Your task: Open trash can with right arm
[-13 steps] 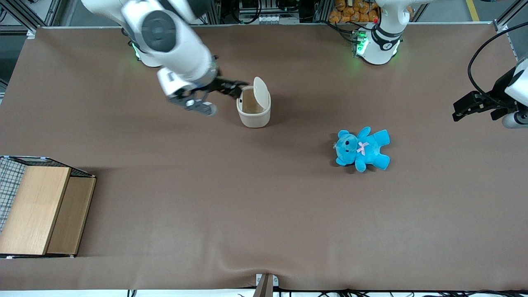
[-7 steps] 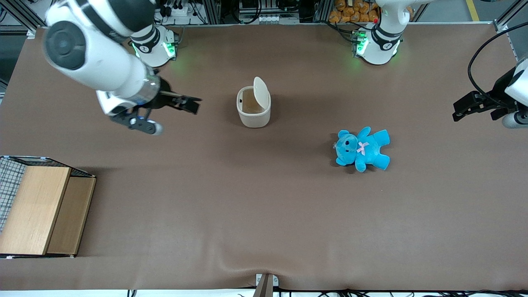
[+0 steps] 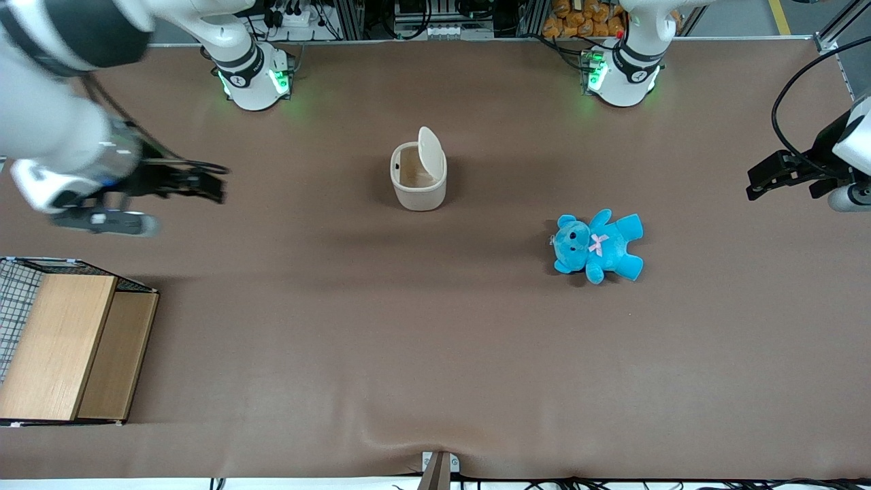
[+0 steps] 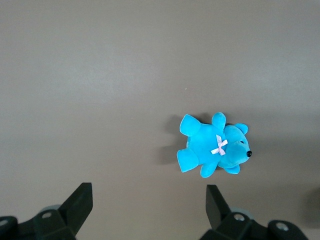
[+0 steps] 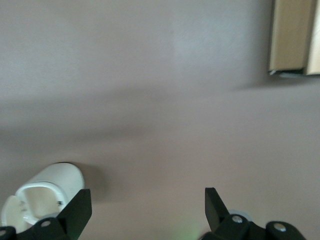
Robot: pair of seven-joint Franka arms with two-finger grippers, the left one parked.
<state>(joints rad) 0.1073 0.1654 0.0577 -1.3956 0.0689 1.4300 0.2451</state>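
The cream-white trash can (image 3: 418, 178) stands upright on the brown table, its flat lid (image 3: 429, 154) tipped up on its hinge so the inside shows. The right wrist view also catches the trash can (image 5: 47, 192) with its mouth uncovered. The right arm's black gripper (image 3: 212, 184) hangs above the table well away from the can, toward the working arm's end. It is open (image 5: 146, 204), with only bare table between its fingers.
A blue teddy (image 3: 597, 245) lies on the table toward the parked arm's end, nearer the front camera than the can. A wooden box (image 3: 71, 347) with a wire-mesh basket (image 3: 15, 292) beside it sits at the working arm's end, also visible as the wooden box (image 5: 294, 36).
The right arm's gripper has drawn away from the trash can's rim toward the working arm's end of the table. The can and its raised lid have stayed put.
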